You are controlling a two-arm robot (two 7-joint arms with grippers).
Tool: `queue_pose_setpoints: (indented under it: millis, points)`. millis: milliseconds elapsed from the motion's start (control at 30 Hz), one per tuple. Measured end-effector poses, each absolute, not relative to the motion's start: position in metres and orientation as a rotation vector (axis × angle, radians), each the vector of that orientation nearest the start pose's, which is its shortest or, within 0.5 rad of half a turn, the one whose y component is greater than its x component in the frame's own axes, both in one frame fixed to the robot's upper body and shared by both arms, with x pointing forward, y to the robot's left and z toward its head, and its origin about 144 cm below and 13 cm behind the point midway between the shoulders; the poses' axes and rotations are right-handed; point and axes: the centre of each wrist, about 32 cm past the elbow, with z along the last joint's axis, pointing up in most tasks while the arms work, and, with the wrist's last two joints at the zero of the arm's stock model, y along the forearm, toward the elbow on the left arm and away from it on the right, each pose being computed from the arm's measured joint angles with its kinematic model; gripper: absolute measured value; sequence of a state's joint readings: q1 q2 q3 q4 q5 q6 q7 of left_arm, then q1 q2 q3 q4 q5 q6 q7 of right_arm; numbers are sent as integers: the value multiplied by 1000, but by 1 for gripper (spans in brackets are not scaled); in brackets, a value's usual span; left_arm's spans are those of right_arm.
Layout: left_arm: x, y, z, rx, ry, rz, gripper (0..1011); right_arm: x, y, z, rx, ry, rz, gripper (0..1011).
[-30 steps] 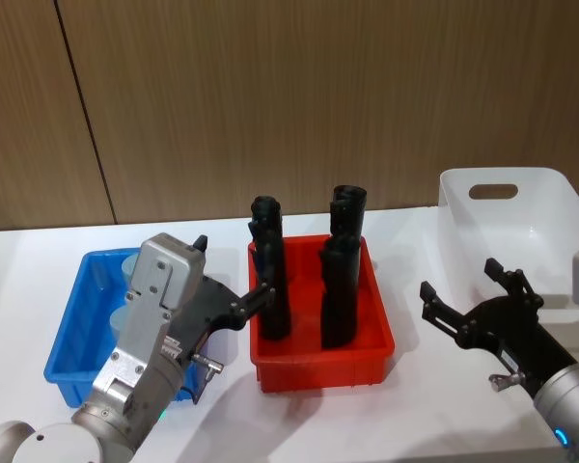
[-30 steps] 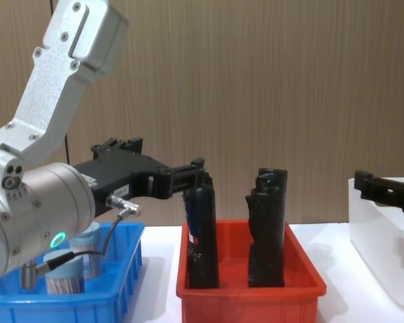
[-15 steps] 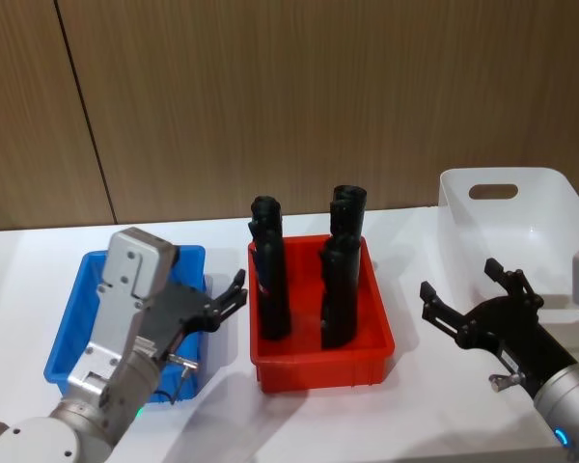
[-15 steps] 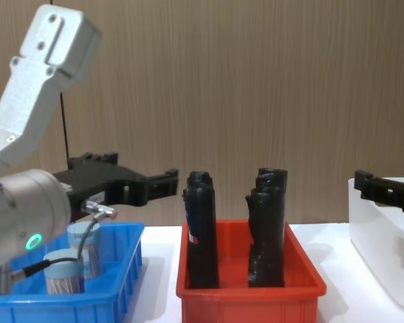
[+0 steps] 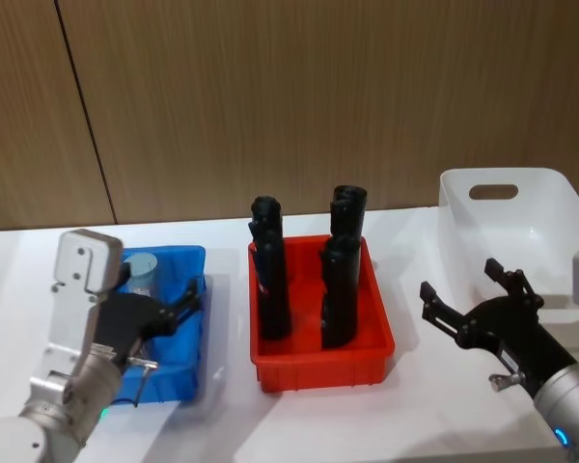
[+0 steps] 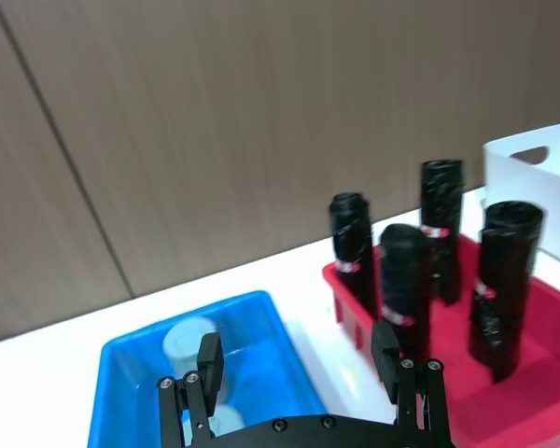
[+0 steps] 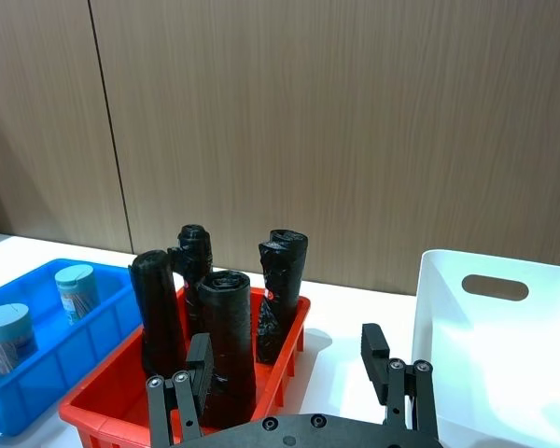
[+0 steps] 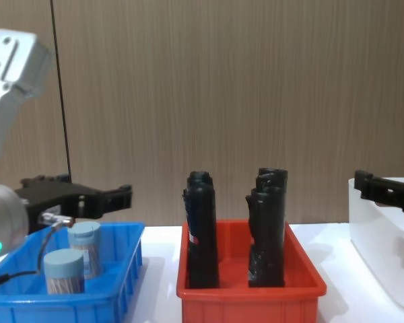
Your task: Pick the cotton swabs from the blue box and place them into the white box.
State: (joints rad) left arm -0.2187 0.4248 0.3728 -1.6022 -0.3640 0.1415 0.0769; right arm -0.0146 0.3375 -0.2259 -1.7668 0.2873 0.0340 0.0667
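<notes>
item: left gripper (image 5: pixel 185 301). a second ago its tips reached to the nearest of the black rolls (image 5: pixel 270 280) in the red bin (image 5: pixel 323 371). it has since drawn back toward 9 o'clock and now hangs over the blue box (image 5: pixel 179 256). fingers spread wide, nothing held.

item: cotton swabs (image 8: pixel 85 245). two jars upright in the blue box, lids on, none lifted. in the head view the visible jar sits at about 10 o'clock from the fingertips, and in the chest view the fingers ride above lid height.

meaning: you are back at the pick. i judge the step in hand to be lining up over a jar, with descent and closing yet to come.

item: right gripper (image 5: pixel 463 289). unmoved at 7 o'clock of the white box (image 5: pixel 444 193), fingers wide, empty.

edges: the blue rim and the red wall run close together at 3 o'clock of the pick. the rolls stand taller than either bin, squarely across the route to the white box, whose walls are tall too.

open room: the table (image 5: pixel 367 424) at 6 o'clock of the red bin, and the air above the rolls.
</notes>
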Motion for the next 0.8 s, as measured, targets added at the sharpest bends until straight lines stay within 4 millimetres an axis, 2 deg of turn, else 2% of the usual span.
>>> queue_pose_setpoints:
  millis: [400,800]
  points:
    - [505,256,1195,117,51,1384,1004,443,-237,1189,26,-75,-1229,1001]
    - [521,272,1190,132,143,1416,1004,443,-237,1189,26,-75,-1229,1001]
